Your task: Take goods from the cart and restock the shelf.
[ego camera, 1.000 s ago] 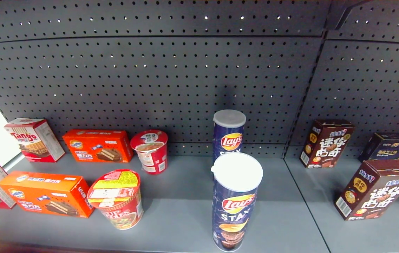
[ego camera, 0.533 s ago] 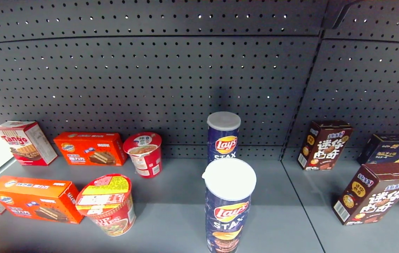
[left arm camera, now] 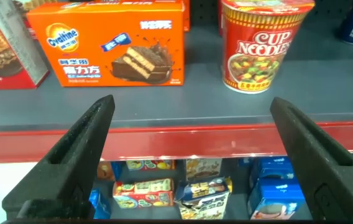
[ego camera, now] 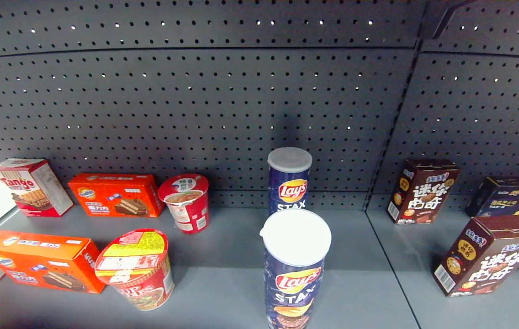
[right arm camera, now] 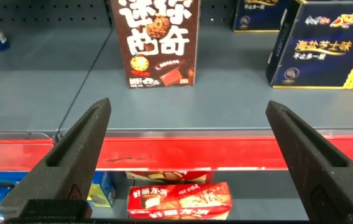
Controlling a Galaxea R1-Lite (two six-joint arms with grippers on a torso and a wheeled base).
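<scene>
The grey shelf [ego camera: 223,269] carries two tall blue chip cans [ego camera: 295,269], one behind the other. Two red noodle cups [ego camera: 135,269] and orange cake boxes [ego camera: 40,260] stand to their left, and brown biscuit boxes [ego camera: 485,256] to their right. My left gripper [left arm camera: 189,165] is open and holds nothing. It hangs level with the shelf's red front edge [left arm camera: 183,140], facing an orange cake box [left arm camera: 108,43] and a noodle cup [left arm camera: 263,43]. My right gripper [right arm camera: 186,162] is open too, before the red edge [right arm camera: 183,152], facing a brown biscuit box [right arm camera: 158,43].
A perforated back panel [ego camera: 195,105] closes the shelf behind. Wafer boxes [ego camera: 31,185] stand at the far left and a dark blue box [right arm camera: 325,46] at the far right. Below the red edge a lower shelf holds more boxes [left arm camera: 207,193]. Free room lies between the noodle cups and the cans.
The whole head picture has shifted a little left and down, so the camera moved. The goods on the shelf keep their places relative to one another.
</scene>
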